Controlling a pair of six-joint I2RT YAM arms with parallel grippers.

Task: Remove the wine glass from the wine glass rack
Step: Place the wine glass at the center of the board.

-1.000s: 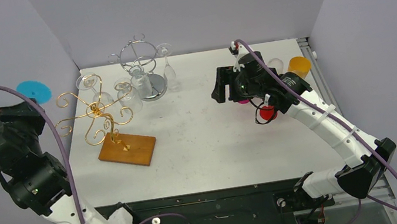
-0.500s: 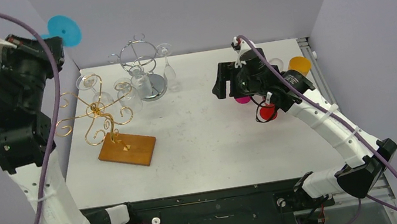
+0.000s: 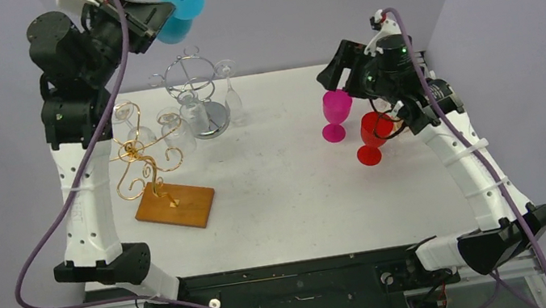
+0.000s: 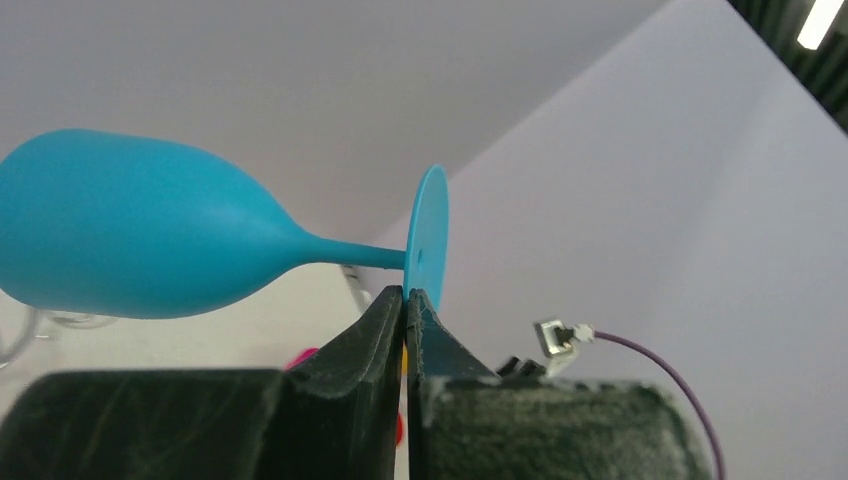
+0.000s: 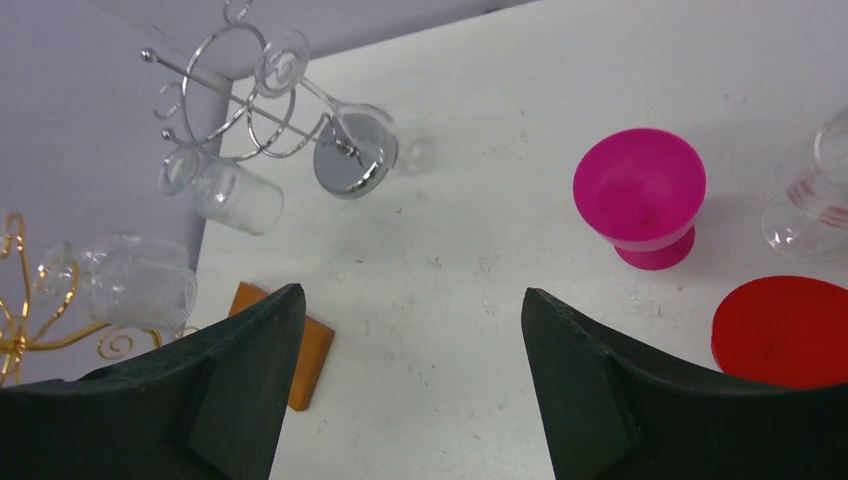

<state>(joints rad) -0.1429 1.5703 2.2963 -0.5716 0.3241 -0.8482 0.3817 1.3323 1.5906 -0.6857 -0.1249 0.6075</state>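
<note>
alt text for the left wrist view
A turquoise wine glass held sideways, its round foot pinched at the edge between the left arm's closed black fingers. Pale lilac walls behind; a thin purple cable at lower right.

No writing, label, brand, number or sign can be read in any of the views. The nearest thing to a marking is the small white print on the right arm's black wrist in the top external view. It is too small to read.
</note>
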